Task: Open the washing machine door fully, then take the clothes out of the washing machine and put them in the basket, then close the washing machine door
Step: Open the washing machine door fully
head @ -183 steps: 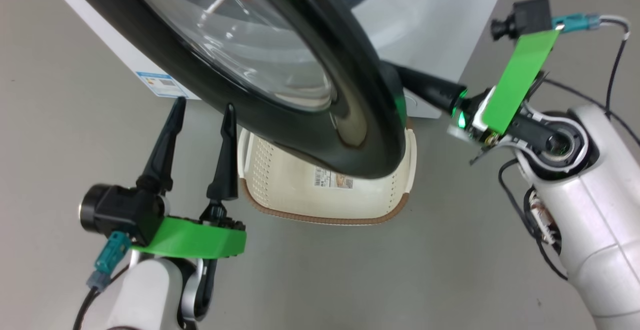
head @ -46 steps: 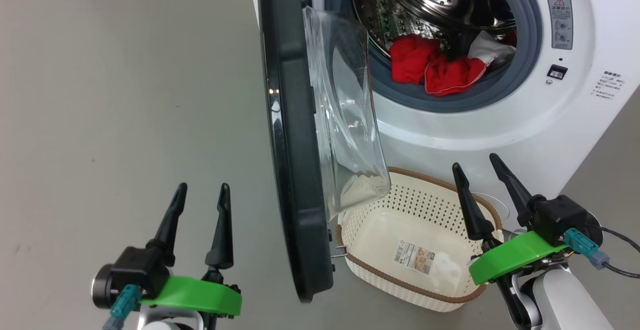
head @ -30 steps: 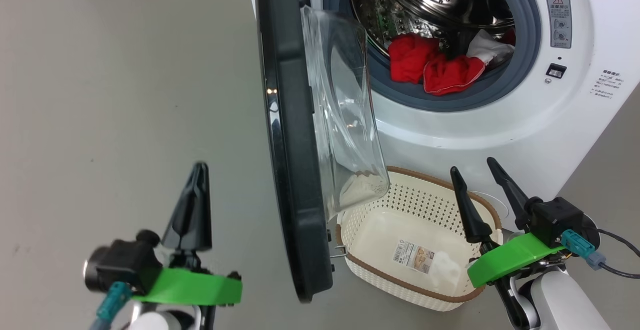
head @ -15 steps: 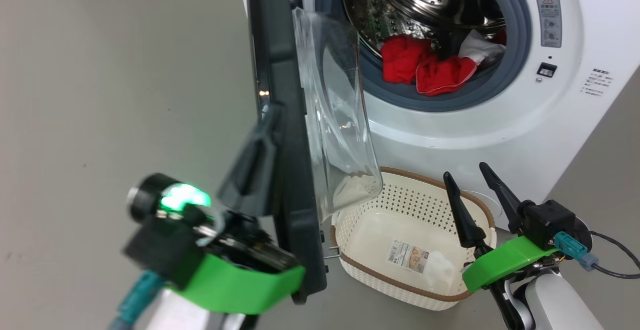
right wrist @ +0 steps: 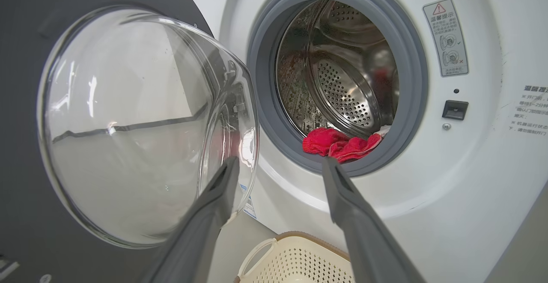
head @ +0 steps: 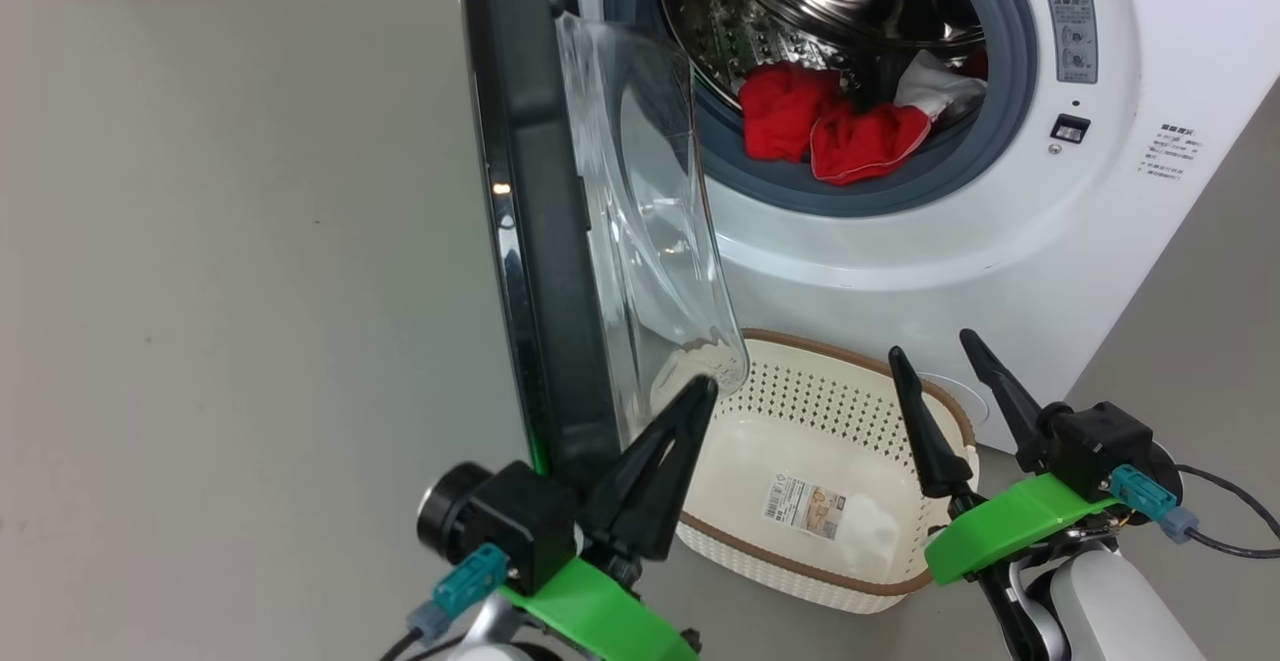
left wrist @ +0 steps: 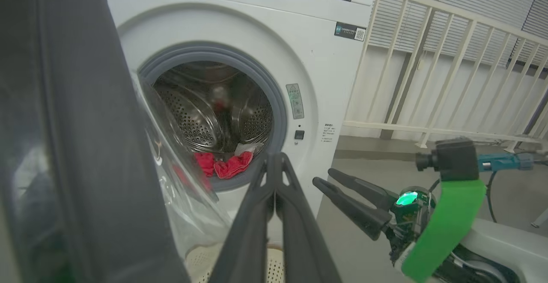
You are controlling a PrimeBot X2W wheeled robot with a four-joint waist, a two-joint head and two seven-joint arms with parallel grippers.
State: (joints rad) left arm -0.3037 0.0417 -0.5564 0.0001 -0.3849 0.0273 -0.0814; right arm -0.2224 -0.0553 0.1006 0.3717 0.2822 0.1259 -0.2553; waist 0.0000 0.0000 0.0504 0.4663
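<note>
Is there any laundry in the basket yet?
No, the basket holds just a paper label on its bottom, and the red clothes lie inside the washing machine.

Red clothes [head: 830, 126] inside drum

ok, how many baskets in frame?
1: the basket sits on the floor in front of the washing machine, beside the open door. Another could be hidden behind that door.
</note>
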